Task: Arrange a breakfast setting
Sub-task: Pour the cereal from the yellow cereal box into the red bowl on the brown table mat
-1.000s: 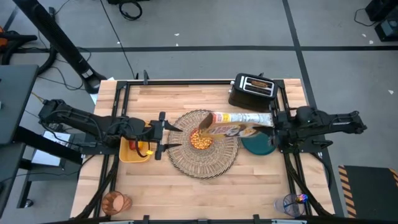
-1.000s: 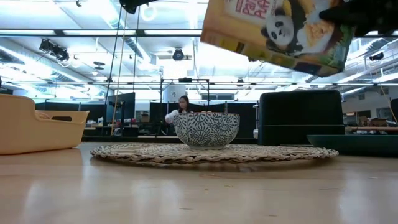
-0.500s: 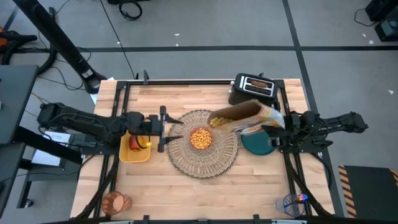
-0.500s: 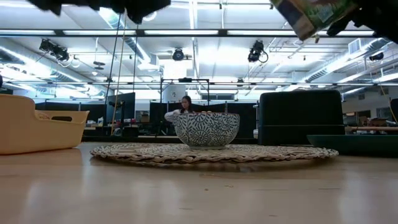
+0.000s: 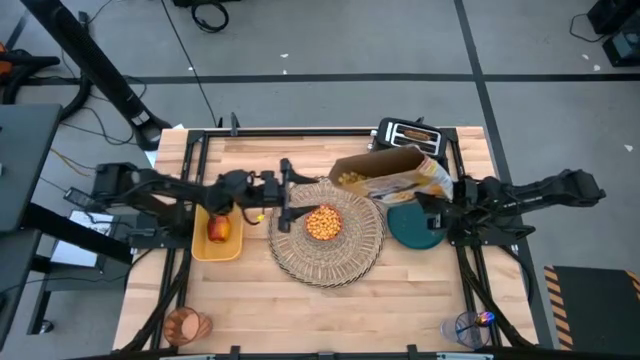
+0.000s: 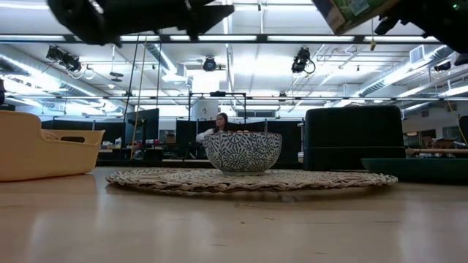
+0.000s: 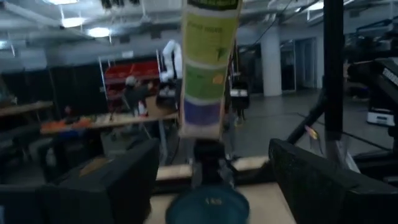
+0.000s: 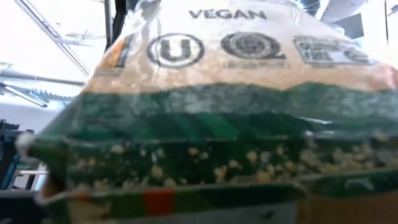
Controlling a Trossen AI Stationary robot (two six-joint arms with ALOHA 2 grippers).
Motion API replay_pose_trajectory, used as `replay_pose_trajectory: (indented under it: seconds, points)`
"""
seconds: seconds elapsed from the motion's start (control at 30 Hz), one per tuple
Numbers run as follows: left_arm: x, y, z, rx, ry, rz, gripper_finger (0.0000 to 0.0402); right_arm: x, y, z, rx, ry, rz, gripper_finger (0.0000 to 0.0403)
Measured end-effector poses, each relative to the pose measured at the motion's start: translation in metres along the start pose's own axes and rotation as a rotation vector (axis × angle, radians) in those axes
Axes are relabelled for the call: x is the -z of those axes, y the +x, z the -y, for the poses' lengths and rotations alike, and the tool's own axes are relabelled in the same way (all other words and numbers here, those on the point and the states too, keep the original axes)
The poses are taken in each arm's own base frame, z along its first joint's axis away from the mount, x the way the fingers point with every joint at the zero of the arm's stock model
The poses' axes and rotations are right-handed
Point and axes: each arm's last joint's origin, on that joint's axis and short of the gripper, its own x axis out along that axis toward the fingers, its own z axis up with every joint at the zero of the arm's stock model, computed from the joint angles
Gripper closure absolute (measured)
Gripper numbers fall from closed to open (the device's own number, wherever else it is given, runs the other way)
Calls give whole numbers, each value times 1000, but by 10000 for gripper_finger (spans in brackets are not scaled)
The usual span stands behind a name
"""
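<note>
A round woven placemat [image 5: 325, 245] lies mid-table with a blue-patterned bowl [image 6: 243, 152] of orange cereal [image 5: 322, 222] standing on it. My right gripper [image 5: 432, 200] is shut on a cereal box [image 5: 385, 178] held above the mat's right side; the box also shows in the low view [image 6: 351, 11]. A teal plate [image 5: 412, 230] sits on the table right of the mat. My left gripper [image 5: 290, 196] hovers open over the mat's left edge, touching nothing. A red apple [image 5: 219, 228] lies in a yellow bin [image 5: 205, 248]. My right gripper holds the cereal box by its lower end [image 5: 424, 192], coming from the table's right and slanting upward. The box fills the wrist view and hides the fingers. It is lifted clear and tilted, with its open top [image 5: 352, 178] up and toward the table's left.
A black toaster [image 5: 405, 138] stands at the far right. An orange cup [image 5: 185, 325] sits at the near left corner. At the near right corner a clear cup [image 5: 468, 328] holds something blue. People and desks show in the room beyond the table.
My right gripper has tipped the cereal box back up from its pouring slant over the bowl and lifted it higher. My left gripper has moved toward the table's right, from beside the bin to over the mat's left edge, its fingers swinging up.
</note>
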Motion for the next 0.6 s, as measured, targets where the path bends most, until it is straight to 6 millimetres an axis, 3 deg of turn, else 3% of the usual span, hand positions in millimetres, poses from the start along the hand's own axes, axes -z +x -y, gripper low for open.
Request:
replay_pose_trajectory:
  seconds: [0.33,0.6]
  points:
    - [-2,69,-9,41,45,103,86,9,38,-2,-32,-46,14,232]
    - [-13,90,-10,108,-28,160,86,11,64,-4,-55,-71,30,232]
